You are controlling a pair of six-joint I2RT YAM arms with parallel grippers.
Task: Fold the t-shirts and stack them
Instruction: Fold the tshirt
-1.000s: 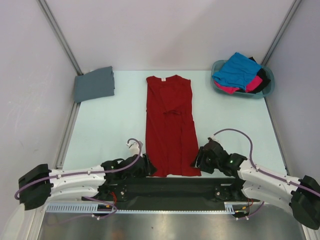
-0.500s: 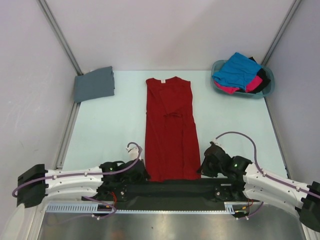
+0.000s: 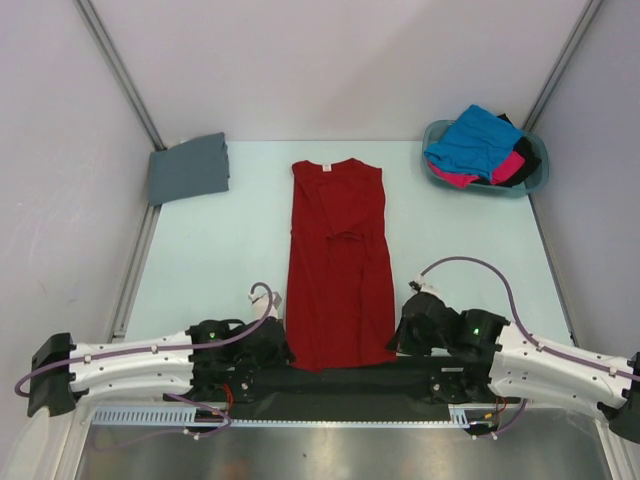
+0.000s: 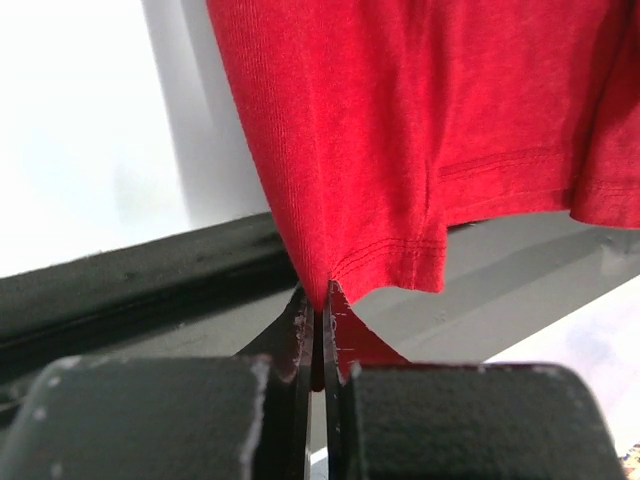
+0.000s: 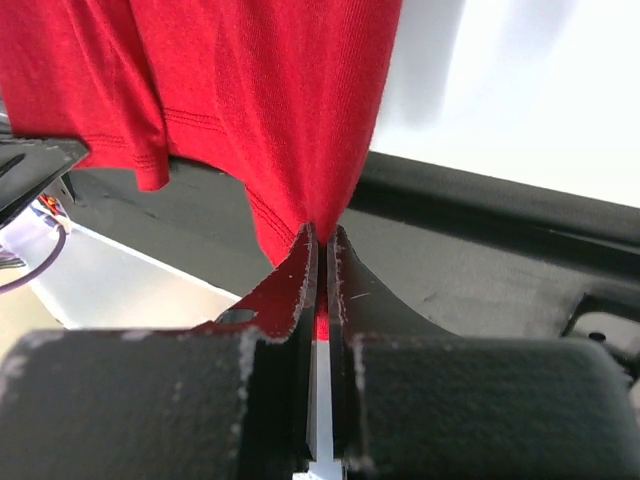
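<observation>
Red short-sleeved cloth t-shirt [image 3: 336,270] is sliding toward the table's [image 3: 220,260] near edge, left gripper [image 4: 318,305] and right gripper [image 5: 322,245] freshly clamping its hem corners for folding.

Deep red t-shirt [image 3: 335,270]: lay flat along middle of table [image 3: 200,260] as long narrow strip, sleeves folded inward, collar far, hem near. Hem corners pinched, one in left gripper [image 4: 318,300], other in right gripper [image 5: 322,240].
Slate grey t-shirt [image 3: 188,168]: folded flat, far left corner.
Bright blue t-shirt [image 3: 470,138], hot pink t-shirt [image 3: 505,166], black t-shirt [image 3: 525,160]: crumpled together in teal basket [image 3: 543,170], far right, blue on top.
</observation>
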